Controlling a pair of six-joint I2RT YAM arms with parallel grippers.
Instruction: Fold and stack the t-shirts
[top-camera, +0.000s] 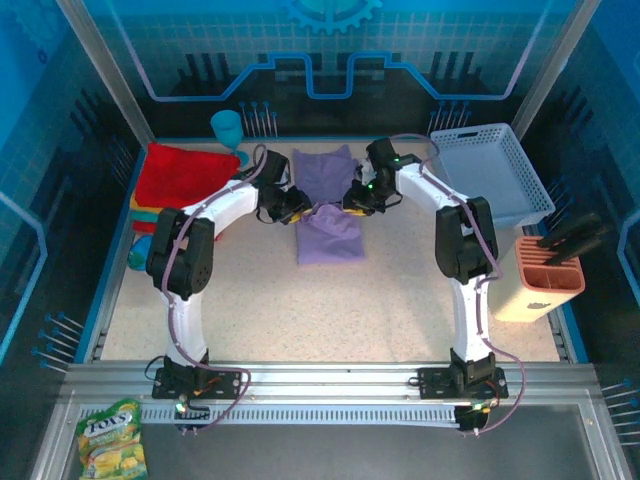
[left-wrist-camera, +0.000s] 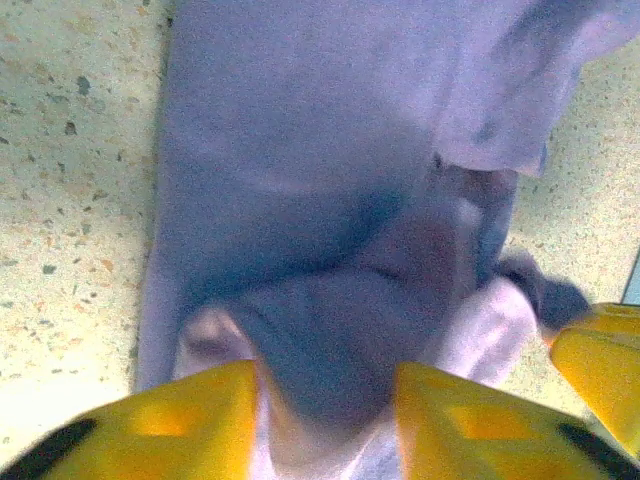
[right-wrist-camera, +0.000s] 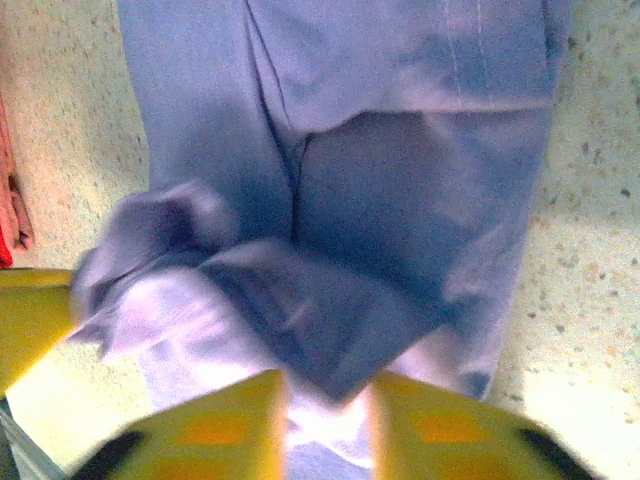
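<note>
**Workpiece position.** The lavender t-shirt (top-camera: 330, 238) lies on the surface (top-camera: 330, 315) with its middle bunched up, roughly midway between the two arms. All positions below are given from this shirt. Its far panel is folded, with overlapping layers. The near portion looks lighter than the far one.

**Left pincer** (left-wrist-camera: 325, 400). It is stationed at the shirt's left edge, at the line where the far and near portions meet. Its yellow fingers (left-wrist-camera: 180, 425) stand apart with a bunched fold of cloth in the gap. The wrist view is blurred, so it cannot be told whether the pads bear on the cloth.

**Right pincer** (right-wrist-camera: 328, 400). It is stationed at the shirt's right edge, on the same line. Its fingers are likewise apart with cloth between them, and whether it grips cannot be told.

**Reason for placement.** Working opposite edges at the same line probably squares the crease and stops the cloth skewing. The step in hand appears to be a crosswise fold.

**Stack.** A folded red t-shirt (top-camera: 185, 172) sits well to the left of the lavender shirt, on top of a yellow-orange one (top-camera: 140, 207). This is the probable destination, being within the left arm's reach.

**Other items.** A pale blue basket (top-camera: 495, 175) stands to the right of the shirt and apart from it.
</note>
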